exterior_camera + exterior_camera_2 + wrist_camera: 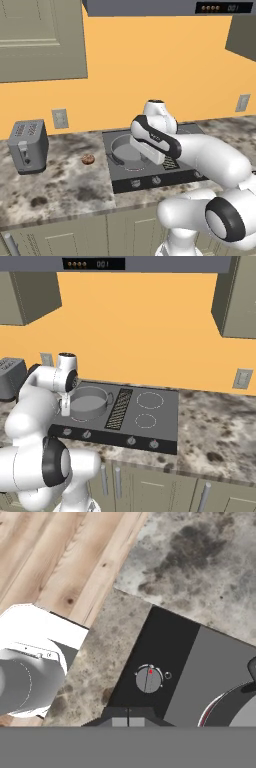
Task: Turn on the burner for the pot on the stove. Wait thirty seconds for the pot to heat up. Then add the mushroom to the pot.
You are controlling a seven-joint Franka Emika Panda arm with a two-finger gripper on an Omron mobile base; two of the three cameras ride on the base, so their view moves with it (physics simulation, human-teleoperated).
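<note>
The grey pot point(125, 149) point(89, 402) sits on the left front burner of the black stove point(187, 131) point(160, 423). In the hand view a thin reddish arc of the burner point(204, 716) shows along the pot's point(240, 704) base. The mushroom point(88, 159) lies on the counter to the left of the stove. My gripper point(65, 410) point(127, 718) hangs shut and empty over the stove's front left corner. It is a little above the leftmost knob point(148, 678) point(66, 431) and apart from it. In the left base view my forearm hides the fingertips.
A boxy grey toaster point(27, 145) point(10, 376) stands on the speckled counter point(65, 185) far left. Further knobs point(131, 441) line the stove front. Beyond the counter edge is wooden floor point(60, 557). Bare counter point(220, 426) extends to the stove's right.
</note>
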